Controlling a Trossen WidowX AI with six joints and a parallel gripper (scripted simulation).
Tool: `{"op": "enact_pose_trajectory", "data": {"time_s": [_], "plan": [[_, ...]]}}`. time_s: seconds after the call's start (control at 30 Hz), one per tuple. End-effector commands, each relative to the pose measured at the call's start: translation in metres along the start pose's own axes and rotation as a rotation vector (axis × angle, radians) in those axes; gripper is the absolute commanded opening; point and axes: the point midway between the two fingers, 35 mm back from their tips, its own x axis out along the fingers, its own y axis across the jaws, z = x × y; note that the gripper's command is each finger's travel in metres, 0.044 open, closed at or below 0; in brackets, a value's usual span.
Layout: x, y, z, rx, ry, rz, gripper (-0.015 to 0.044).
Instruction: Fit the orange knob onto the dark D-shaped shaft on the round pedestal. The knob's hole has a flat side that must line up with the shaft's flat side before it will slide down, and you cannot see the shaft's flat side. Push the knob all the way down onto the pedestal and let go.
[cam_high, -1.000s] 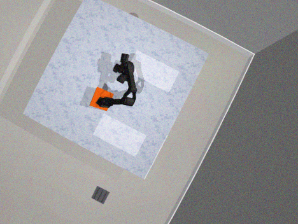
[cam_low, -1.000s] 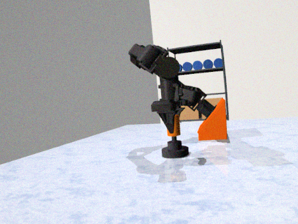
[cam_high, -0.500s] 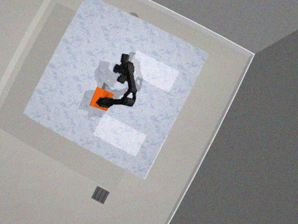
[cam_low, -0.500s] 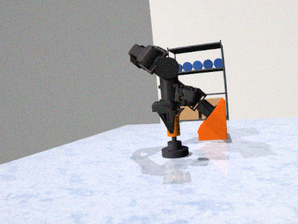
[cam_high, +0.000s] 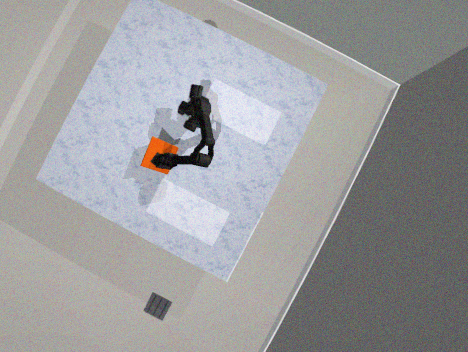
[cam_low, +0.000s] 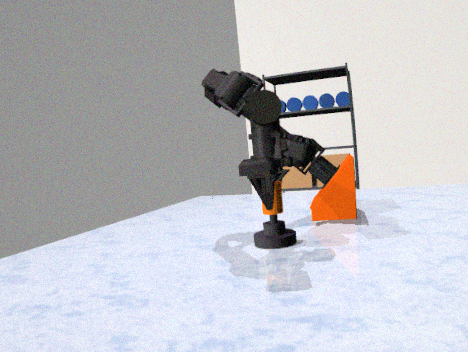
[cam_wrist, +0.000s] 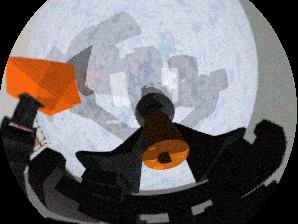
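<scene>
The orange knob (cam_low: 278, 199) (cam_wrist: 166, 154) is upright between the fingers of my gripper (cam_low: 272, 204) (cam_wrist: 157, 127), which is shut on it. The dark round pedestal (cam_low: 275, 239) (cam_wrist: 142, 106) stands on the table directly below, with a narrower collar on top. A short stretch of thin dark shaft (cam_low: 273, 219) shows between the knob's lower end and the collar. The knob is above the collar, not touching it. Whether the shaft's tip is inside the hole, and how the flat sides lie, is hidden. The top view does not show the knob.
The orange wedge-shaped arm mount (cam_high: 154, 144) (cam_low: 342, 197) (cam_wrist: 45, 82) stands on the table beside the pedestal. A shelf rack (cam_low: 354, 130) with blue round things and boxes is in the background. Arm shadows fall across the mottled tabletop (cam_high: 100, 150).
</scene>
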Motion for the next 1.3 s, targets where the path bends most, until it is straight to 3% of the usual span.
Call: {"op": "enact_pose_trajectory", "data": {"time_s": [0.0,0.2,1.27], "plan": [[-0.0030,-0.0016,0.0007,-0.023,0.001,-0.006,0.0000],[-0.0022,-0.0026,0.0022,-0.207,0.002,-0.006,0.0000],[-0.0030,-0.0017,0.0007,-0.216,0.002,-0.006,0.0000]]}}
